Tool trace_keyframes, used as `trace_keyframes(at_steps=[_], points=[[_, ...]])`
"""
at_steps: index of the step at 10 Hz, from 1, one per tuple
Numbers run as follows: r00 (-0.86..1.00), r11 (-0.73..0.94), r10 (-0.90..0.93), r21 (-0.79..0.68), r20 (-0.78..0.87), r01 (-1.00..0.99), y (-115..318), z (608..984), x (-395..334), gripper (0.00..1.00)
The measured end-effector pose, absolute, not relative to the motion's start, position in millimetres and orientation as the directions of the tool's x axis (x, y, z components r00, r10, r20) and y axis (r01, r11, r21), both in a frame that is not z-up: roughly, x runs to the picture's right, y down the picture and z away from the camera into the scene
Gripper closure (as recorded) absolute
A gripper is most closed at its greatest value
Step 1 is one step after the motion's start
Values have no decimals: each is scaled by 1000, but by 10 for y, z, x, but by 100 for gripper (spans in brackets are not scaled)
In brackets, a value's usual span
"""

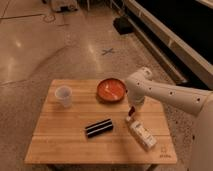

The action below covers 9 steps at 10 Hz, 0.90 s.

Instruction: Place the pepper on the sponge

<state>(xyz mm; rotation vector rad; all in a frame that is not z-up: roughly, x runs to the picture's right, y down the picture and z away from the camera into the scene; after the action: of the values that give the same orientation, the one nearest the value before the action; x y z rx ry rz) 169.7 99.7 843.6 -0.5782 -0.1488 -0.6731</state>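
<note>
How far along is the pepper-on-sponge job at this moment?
Done: pepper lifted; the dark striped rectangular sponge lies bare. In hand: the gripper holds the small red pepper above the light wooden table, beside the white oblong carton. Left: carry the pepper over, set it on the sponge.

Reaches in from the right edge of the view with a white arm, long link slanting up and leftward to a rounded elbow. Bends sharply there and drops almost straight down through a short, thick wrist. Ends in a gripper pointing downward, right of the view's middle, directly beneath the elbow.
</note>
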Motion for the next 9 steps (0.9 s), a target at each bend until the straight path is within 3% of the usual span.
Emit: trace_keyframes(at_steps=[9], points=[[803, 745, -462, -327, 376, 581, -40, 9437, 1952, 84]])
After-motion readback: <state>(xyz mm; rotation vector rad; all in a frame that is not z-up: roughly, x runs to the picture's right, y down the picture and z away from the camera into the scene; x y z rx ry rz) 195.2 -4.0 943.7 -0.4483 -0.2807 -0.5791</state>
